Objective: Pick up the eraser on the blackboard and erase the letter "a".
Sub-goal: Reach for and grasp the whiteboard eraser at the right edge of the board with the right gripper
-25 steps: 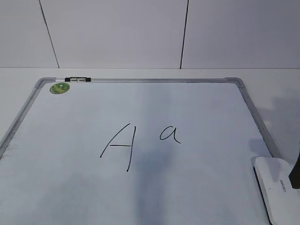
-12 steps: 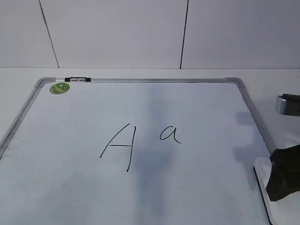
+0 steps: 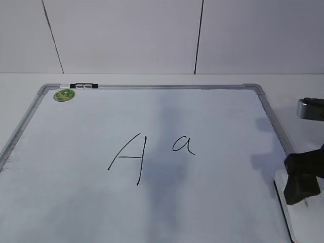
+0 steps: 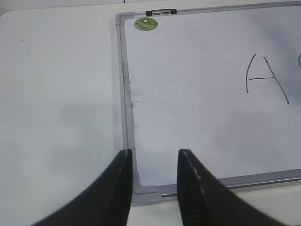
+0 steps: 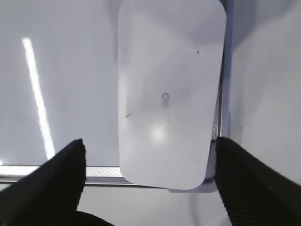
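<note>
The blackboard (image 3: 76, 152) is a white board with a grey frame lying flat on the table. A small handwritten letter "a" (image 3: 183, 145) sits to the right of a taller slanted capital "A" (image 3: 129, 158). The white eraser (image 5: 169, 89) lies at the board's near right corner; in the exterior view much of the eraser (image 3: 281, 190) shows below and beside the gripper. My right gripper (image 5: 149, 155) is open, its fingers straddling the eraser's near end, apart from it. My left gripper (image 4: 154, 157) is open and empty over the board's near left corner.
A round green sticker (image 3: 64, 94) and a black-and-white clip (image 3: 84, 86) sit at the board's far left corner. The grey frame (image 5: 225, 108) runs along the eraser's right side. White table (image 4: 56, 94) lies left of the board, and a white wall stands behind.
My right gripper has come in from the right edge and now sits over the eraser, hiding only its upper part in the exterior view. The board and letters are unchanged.
</note>
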